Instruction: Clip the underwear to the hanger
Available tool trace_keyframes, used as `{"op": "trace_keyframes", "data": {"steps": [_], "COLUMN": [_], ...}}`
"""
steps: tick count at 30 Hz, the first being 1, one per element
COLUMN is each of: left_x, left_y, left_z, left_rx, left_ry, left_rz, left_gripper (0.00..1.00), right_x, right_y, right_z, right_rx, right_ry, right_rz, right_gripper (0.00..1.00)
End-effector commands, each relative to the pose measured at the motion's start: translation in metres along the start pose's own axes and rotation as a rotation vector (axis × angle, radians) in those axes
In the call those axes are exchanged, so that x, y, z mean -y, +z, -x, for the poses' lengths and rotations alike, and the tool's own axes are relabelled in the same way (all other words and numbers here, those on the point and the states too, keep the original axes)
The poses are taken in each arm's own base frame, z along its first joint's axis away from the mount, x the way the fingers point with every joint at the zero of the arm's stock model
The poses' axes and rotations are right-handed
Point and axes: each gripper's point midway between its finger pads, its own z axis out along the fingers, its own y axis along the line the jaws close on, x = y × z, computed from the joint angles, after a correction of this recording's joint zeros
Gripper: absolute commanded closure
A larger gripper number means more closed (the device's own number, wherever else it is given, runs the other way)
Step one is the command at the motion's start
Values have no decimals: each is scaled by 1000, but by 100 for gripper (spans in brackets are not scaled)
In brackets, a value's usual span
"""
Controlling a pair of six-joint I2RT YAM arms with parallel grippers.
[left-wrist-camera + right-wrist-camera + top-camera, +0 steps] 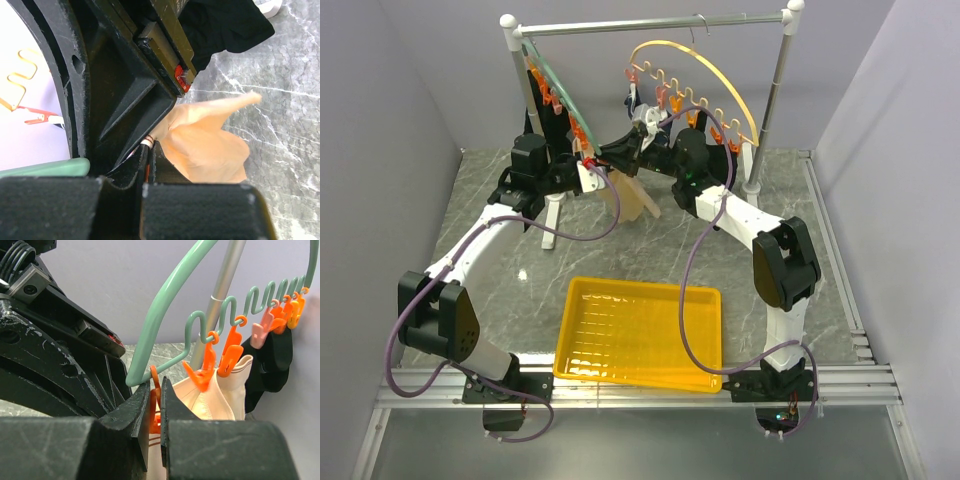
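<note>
Underwear [631, 200] hangs limp under hanger [165, 305] off two orange clips [202, 376], light + floppy so grab waistband edge; L gripper [148, 155] near-shut, prob pinching that edge, R gripper [156, 405] squeezed onto next clip [154, 412].

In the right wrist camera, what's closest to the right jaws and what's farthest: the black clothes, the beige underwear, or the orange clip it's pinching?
1. Orange clip: pinched between the right gripper's jaws, centre.
2. Underwear: just behind the clip, slightly right.
3. Black clothes: farthest, far right along the green hanger.
</note>
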Motion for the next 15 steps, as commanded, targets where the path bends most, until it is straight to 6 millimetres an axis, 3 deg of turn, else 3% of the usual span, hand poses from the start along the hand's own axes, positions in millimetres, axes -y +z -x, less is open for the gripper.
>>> {"op": "trace_keyframes", "data": {"steps": [1,5,6,9,15], "left_x": [-58,-55,-54,-52,-49], "left_y": [-13,-13,-13,-12,-12], "left_z": [74,71,70,71,69], "left_rx": [137,128,127,125,119], "left_ry": [233,233,232,231,236], "left_rz": [132,129,126,121,110], "left_gripper": [100,100,100,100,100], "right_x": [-24,-24,-25,-26,-29], "right_y": [0,1,1,1,0], "right_z": [-25,-23,-22,-22,-17], "right_rx": [-71,-80,-82,-85,-77], "right_ry": [82,94,96,101,95], "right_rz": [57,65,73,80,88], "right_gripper": [100,100,89,70,62]}}
